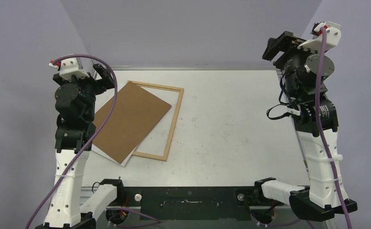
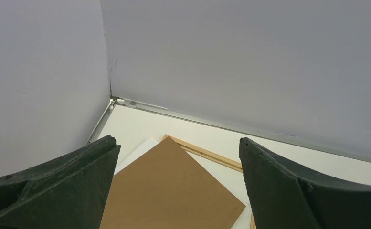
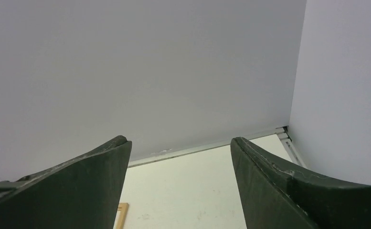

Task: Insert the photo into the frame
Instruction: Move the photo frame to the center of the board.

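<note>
Left gripper [image 1: 105, 73]: raised over the far-left part of the table [image 1: 231, 129], above the far-left corner of the stack. Its wrist view shows the jaws spread wide with nothing between them [image 2: 176, 143].
Right gripper [image 1: 277, 46]: held high at the far-right, well apart from the stack and facing the back wall. The jaws are wide apart and it has hold of nothing [image 3: 178, 140].
Frame [image 1: 175, 121]: lies flat on the left half of the table, long sides running near to far. Only its far, right and near strips show, because the rest is covered.
Backing panel [image 1: 131, 121]: brown hardboard lying flat and turned at an angle. It rests across the frame's left part, its far corner on the frame's far-left corner.
Photo [image 1: 108, 156]: lies under the panel, not set into the frame. Only narrow white slivers stick out along the panel's far-left and near-left edges, the near one reaching just beside the frame's near strip. No printed side shows.
Cable [image 1: 102, 119]: purple, hanging from the left arm across the panel's left edge.
</note>
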